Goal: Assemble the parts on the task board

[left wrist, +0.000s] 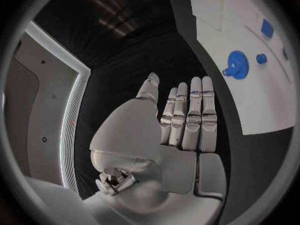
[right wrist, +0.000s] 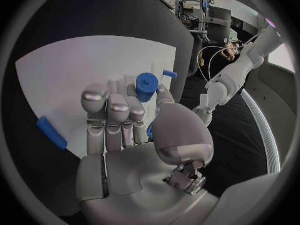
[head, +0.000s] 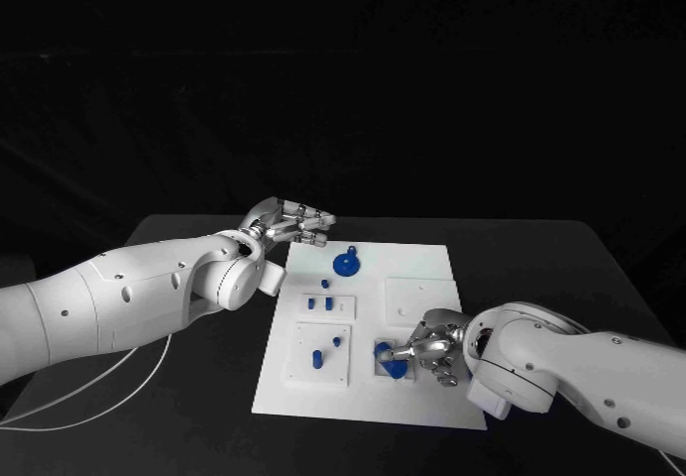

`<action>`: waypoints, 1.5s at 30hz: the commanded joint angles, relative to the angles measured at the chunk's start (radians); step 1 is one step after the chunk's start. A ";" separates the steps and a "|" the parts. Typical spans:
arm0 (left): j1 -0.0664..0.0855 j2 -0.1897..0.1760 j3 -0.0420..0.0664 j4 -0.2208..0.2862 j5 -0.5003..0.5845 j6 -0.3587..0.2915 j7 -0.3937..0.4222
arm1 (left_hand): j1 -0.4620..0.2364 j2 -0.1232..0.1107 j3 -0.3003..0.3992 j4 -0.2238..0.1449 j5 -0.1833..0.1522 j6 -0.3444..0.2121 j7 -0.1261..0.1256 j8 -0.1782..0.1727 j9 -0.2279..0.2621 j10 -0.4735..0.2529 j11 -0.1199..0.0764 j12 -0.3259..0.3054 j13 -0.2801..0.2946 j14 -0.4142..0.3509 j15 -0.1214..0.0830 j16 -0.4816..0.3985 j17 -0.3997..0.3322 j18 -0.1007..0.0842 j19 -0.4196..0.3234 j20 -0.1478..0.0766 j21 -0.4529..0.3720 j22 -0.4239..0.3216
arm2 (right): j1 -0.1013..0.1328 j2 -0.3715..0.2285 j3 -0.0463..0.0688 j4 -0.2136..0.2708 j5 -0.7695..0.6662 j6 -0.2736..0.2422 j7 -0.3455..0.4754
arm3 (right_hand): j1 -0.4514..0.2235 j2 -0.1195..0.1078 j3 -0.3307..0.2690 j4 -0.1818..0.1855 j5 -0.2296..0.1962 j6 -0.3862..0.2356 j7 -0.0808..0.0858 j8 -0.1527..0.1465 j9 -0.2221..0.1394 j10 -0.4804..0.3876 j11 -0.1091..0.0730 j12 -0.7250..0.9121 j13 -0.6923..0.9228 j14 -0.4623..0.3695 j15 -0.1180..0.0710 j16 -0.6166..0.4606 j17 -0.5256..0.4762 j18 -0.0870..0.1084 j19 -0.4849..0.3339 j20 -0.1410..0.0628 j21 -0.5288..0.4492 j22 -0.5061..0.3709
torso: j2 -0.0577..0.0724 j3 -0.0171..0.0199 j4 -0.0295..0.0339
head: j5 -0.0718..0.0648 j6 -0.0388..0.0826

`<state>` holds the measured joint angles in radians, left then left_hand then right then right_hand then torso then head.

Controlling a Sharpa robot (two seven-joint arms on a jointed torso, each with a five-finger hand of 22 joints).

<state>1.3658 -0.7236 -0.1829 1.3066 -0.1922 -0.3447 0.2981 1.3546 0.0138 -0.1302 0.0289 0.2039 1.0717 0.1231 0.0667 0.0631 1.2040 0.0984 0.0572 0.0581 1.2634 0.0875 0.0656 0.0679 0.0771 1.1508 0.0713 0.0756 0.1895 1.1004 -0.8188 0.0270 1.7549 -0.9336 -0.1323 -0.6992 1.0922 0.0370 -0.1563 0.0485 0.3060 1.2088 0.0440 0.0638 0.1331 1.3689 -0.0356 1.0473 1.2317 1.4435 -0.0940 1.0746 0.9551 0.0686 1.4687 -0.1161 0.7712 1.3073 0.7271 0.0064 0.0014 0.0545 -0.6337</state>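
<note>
Near the task board [head: 414,253] front edge, the right hand [head: 424,349] is pinching a blue part [head: 392,361]; the left hand [head: 290,222] is hovering flat, fingers straight, holding nothing.

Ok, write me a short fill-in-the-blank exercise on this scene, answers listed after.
1. The task board is coloured ____.
2. The blue gear lies nearest the robot's ____ hand.
3. The left hand's fingers are straight and hold ____.
4. The right hand rests at the board's ____ end.

Missing words: white; left; nothing; near
</note>
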 commanded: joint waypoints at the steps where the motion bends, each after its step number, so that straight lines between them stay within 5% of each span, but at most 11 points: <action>1: 0.001 0.001 0.001 0.003 0.004 0.016 0.001 | -0.006 0.004 0.001 -0.002 0.006 -0.004 0.004 -0.003 0.000 -0.001 0.004 0.002 0.000 0.008 -0.003 -0.004 0.000 -0.013 0.005 -0.001 0.007 -0.001 | -0.003 0.007 -0.003 -0.001 -0.029 0.035 -0.022 | -0.008 0.002 -0.038 0.008 0.007 -0.004 0.001 0.000 0.003 -0.003 -0.007 -0.007 -0.002 -0.001 -0.008 -0.004 0.001 -0.001 0.053 -0.007 -0.004 0.053 | 0.000 -0.0002 0.0002 | 0.001 -0.001; 6: 0.001 0.001 0.001 0.003 0.004 0.016 -0.001 | -0.006 0.004 0.001 -0.002 0.006 -0.004 0.004 -0.003 0.000 -0.001 0.004 0.002 0.000 0.008 -0.003 -0.004 0.000 -0.013 0.005 -0.001 0.007 -0.001 | -0.003 0.012 -0.005 -0.007 -0.036 0.039 -0.022 | -0.012 0.000 -0.072 0.023 -0.032 -0.007 0.002 0.000 0.007 -0.005 -0.006 -0.009 -0.006 -0.001 -0.008 -0.005 0.001 0.000 0.053 -0.008 -0.004 0.053 | 0.000 -0.0009 0.0003 | 0.002 -0.001; 13: 0.001 0.001 0.001 0.004 0.002 0.016 -0.007 | -0.006 0.004 0.002 -0.002 0.006 -0.007 0.005 -0.003 0.000 -0.002 0.003 0.002 0.000 0.030 -0.009 -0.004 0.001 -0.014 0.018 -0.008 0.016 0.001 | -0.003 0.015 -0.008 -0.008 -0.035 0.048 -0.021 | -0.015 -0.037 -0.044 0.084 -0.064 -0.009 0.001 0.000 0.022 -0.008 -0.006 -0.013 -0.011 -0.001 -0.008 -0.009 0.001 -0.001 0.053 -0.008 -0.007 0.055 | -0.001 -0.0006 -0.0003 | 0.003 0.000; 22: 0.001 -0.001 0.001 0.005 0.001 0.015 -0.008 | -0.006 0.004 0.002 -0.002 0.006 -0.007 0.005 -0.003 0.000 -0.002 0.003 0.002 0.000 0.030 -0.009 -0.004 0.000 -0.015 0.017 -0.008 0.016 0.001 | -0.003 0.005 -0.010 0.007 -0.043 0.041 -0.007 | -0.010 -0.061 -0.020 0.111 -0.079 -0.007 0.000 0.001 0.025 -0.006 -0.007 -0.011 -0.013 0.000 -0.008 -0.009 0.004 -0.001 0.053 -0.008 -0.005 0.058 | 0.001 0.0012 0.0000 | -0.001 0.009; 25: 0.001 -0.002 0.001 0.005 0.001 0.015 -0.008 | -0.006 0.004 0.002 -0.002 0.006 -0.007 0.005 -0.003 0.000 -0.002 0.003 0.002 0.000 0.030 -0.009 -0.004 0.000 -0.015 0.017 -0.008 0.016 0.001 | -0.003 -0.006 -0.010 0.017 -0.048 0.041 0.016 | 0.007 -0.058 -0.022 0.084 -0.075 -0.002 -0.001 0.000 0.025 -0.005 -0.007 -0.011 -0.013 0.000 -0.009 -0.009 0.005 -0.001 0.053 -0.009 -0.005 0.057 | 0.000 0.0011 0.0001 | -0.001 0.011; 26: 0.001 -0.002 0.001 0.005 0.001 0.016 -0.008 | -0.006 0.004 0.002 -0.002 0.006 -0.007 0.005 -0.003 0.000 -0.002 0.003 0.002 0.000 0.030 -0.009 -0.004 0.000 -0.015 0.017 -0.008 0.016 0.001 | -0.003 -0.010 -0.010 0.020 -0.049 0.042 0.024 | 0.006 -0.042 -0.035 0.052 -0.071 -0.001 -0.001 0.001 0.024 -0.004 -0.008 -0.008 -0.011 -0.001 -0.010 -0.010 0.005 -0.002 0.053 -0.009 -0.005 0.057 | 0.000 0.0009 -0.0002 | -0.001 0.012; 30: 0.001 -0.003 0.001 0.005 0.001 0.016 -0.009 | -0.006 0.004 0.002 -0.002 0.006 -0.007 0.005 -0.003 0.000 -0.002 0.003 0.002 0.000 0.030 -0.009 -0.004 0.000 -0.015 0.017 -0.008 0.016 0.001 | -0.003 -0.030 -0.010 0.037 -0.052 0.052 0.055 | 0.034 -0.036 -0.029 -0.017 -0.072 0.003 0.000 0.000 0.020 -0.004 -0.007 -0.006 -0.009 0.000 -0.009 -0.010 0.005 -0.002 0.053 -0.008 -0.008 0.056 | 0.000 0.0010 -0.0014 | -0.001 0.010; 45: 0.001 -0.003 0.001 0.004 0.000 0.018 -0.011 | -0.006 0.004 0.002 -0.002 0.005 -0.006 0.005 -0.003 0.000 -0.001 0.003 0.002 0.000 0.030 -0.009 -0.004 0.000 -0.015 0.016 -0.008 0.018 0.001 | -0.003 -0.047 -0.010 0.050 -0.051 0.086 0.075 | 0.043 -0.040 -0.016 -0.036 -0.057 0.011 -0.002 0.000 0.019 -0.001 -0.009 -0.003 -0.008 0.000 -0.009 -0.006 0.010 -0.003 0.054 -0.008 0.000 0.059 | 0.000 0.0003 -0.0005 | -0.004 0.008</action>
<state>1.3659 -0.7273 -0.1829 1.3081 -0.1931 -0.3396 0.2835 1.3545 0.0138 -0.1302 0.0289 0.2039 1.0682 0.1266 0.0667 0.0631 1.2040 0.0984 0.0572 0.0580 1.2900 0.0787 0.0656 0.0679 0.0770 1.1651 0.0643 0.0901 0.1891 1.0983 -0.8670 0.0175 1.8043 -0.9738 -0.0783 -0.6417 1.1270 -0.0054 -0.1718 0.0189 0.2478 1.2139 0.0411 0.0636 0.1532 1.3649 -0.0395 1.0401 1.2232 1.4412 -0.0959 1.0706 0.9639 0.0686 1.4650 -0.1196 0.7701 1.3073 0.7271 0.0071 0.0009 0.0500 -0.6256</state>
